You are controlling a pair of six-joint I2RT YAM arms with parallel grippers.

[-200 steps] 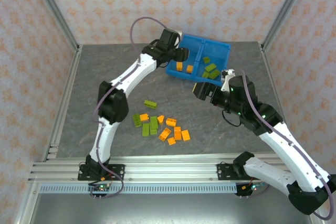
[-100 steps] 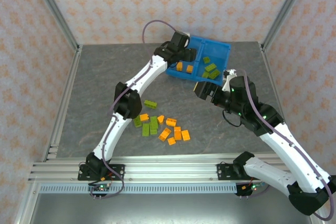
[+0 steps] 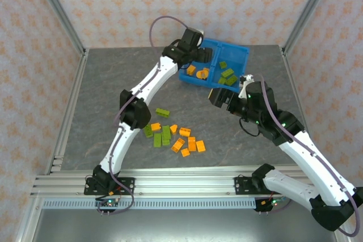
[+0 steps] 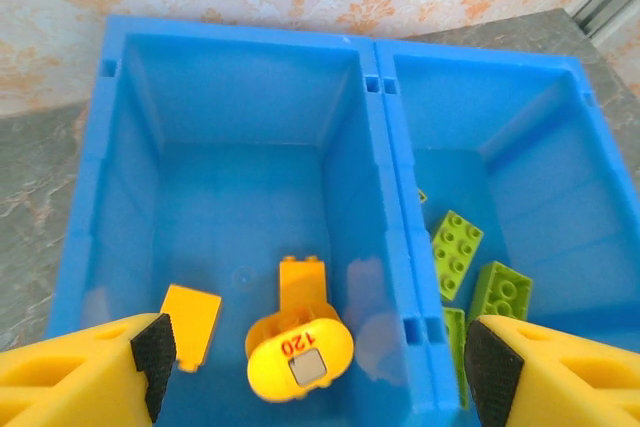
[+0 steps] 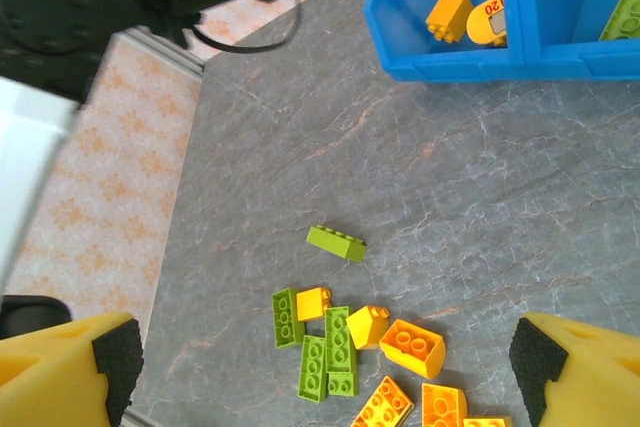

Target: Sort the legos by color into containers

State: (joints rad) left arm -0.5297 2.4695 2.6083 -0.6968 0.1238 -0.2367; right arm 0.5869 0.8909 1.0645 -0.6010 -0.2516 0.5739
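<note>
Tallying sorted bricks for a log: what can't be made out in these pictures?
- Left wrist view: the green legos in the bin's right compartment run off the bottom edge and behind the left gripper's finger, so they cannot be counted.
- Top view: the left gripper covers part of the left compartment's floor.
- Right wrist view: the orange legos on the table are cut by the bottom edge, the bin by the top.

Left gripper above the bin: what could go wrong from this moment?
1. The left gripper is open over the bin's orange compartment, near the divider. Pulling away carelessly might catch a wall and shift the bin.
2. The right gripper hangs close to the bin's near edge, so the arms may cross paths.
3. In the pile, orange and green legos touch, so a grasp could take both colours.
</note>
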